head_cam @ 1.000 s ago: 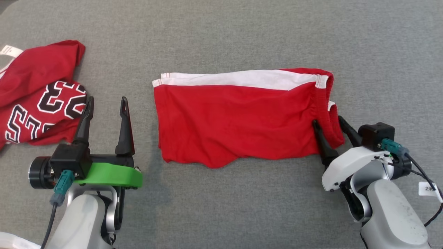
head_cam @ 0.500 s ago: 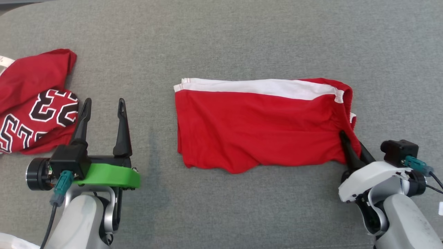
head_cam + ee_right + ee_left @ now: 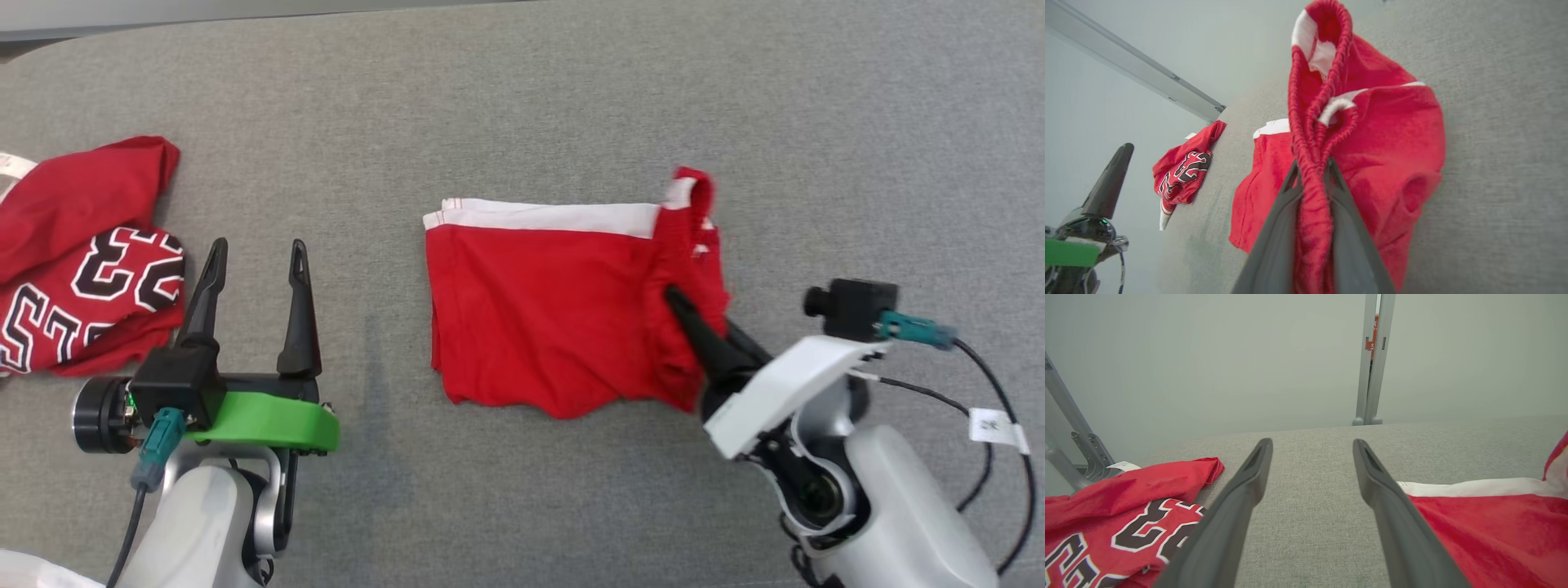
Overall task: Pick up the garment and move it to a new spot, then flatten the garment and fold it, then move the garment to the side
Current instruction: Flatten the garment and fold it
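The right gripper (image 3: pixel 690 314) has its jaws pressed together on the bunched elastic waistband (image 3: pixel 1310 134) of the red shorts (image 3: pixel 555 310), with the gathered band running up between the two dark fingers. That 3 o'clock end of the shorts is raised and curls over toward 9 o'clock. The rest lies flat in the middle of the grey padded surface (image 3: pixel 522 98), with a white stripe along its 12 o'clock edge.

The cloth looks thin, light and limp, so it will likely sag, drag and slide over itself rather than hold a shape. The thick elastic band probably gives the surest purchase, and the leg hems at 9 o'clock suit a second hold.

The left gripper (image 3: pixel 258 245) has its jaws spread and empty, out at 9 o'clock of the shorts. A crumpled numbered jersey (image 3: pixel 82 269) lies further toward 9 o'clock.
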Robot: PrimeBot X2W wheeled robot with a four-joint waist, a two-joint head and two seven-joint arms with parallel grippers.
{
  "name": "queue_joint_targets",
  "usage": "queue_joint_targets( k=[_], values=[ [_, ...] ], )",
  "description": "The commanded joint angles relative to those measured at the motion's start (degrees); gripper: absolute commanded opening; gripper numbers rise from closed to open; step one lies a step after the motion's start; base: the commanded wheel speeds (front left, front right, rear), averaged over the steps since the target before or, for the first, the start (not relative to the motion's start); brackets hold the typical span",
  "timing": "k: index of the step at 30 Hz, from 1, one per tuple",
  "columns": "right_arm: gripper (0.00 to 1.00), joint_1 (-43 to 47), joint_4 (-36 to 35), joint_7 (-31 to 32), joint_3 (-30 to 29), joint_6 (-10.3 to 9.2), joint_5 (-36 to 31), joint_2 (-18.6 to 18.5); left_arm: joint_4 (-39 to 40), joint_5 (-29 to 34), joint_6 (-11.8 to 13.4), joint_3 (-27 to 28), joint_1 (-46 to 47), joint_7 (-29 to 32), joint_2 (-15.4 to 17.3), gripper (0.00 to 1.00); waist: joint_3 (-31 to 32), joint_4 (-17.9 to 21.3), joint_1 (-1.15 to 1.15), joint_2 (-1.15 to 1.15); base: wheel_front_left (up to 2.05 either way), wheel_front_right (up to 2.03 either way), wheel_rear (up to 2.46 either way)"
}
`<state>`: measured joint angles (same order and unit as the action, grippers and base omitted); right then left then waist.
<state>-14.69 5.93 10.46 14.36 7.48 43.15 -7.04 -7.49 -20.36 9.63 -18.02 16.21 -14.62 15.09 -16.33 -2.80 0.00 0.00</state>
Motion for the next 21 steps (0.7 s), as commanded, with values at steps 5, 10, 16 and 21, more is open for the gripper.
queue_joint_targets(
  k=[5,10,16,21],
  values=[
    [0.00,-4.4,1.4,1.7,6.2,0.02,3.2,2.2,-0.1,-0.1,-0.1,-0.4,1.0,0.0,-0.7,1.00,-0.8,-2.8,0.00,0.00,0.00,0.00,0.00],
    [0.00,-8.8,7.1,-0.8,11.7,0.02,2.4,3.3,-0.6,-0.3,-0.3,-1.1,1.8,-0.2,-1.7,1.00,-2.2,-5.6,0.00,0.00,0.00,0.00,0.00],
    [0.00,-13.6,15.1,-5.4,16.0,0.02,2.7,3.8,-1.3,-0.4,-0.8,-1.1,2.7,-0.5,-2.6,1.00,-3.6,-7.7,0.00,0.00,0.00,0.00,0.00],
    [1.00,-16.4,18.9,-10.3,19.2,0.02,2.0,4.0,-1.9,-0.2,-1.0,-1.0,2.9,-0.6,-3.2,1.00,-3.8,-7.9,0.00,0.00,0.00,0.00,0.00]
  ],
)
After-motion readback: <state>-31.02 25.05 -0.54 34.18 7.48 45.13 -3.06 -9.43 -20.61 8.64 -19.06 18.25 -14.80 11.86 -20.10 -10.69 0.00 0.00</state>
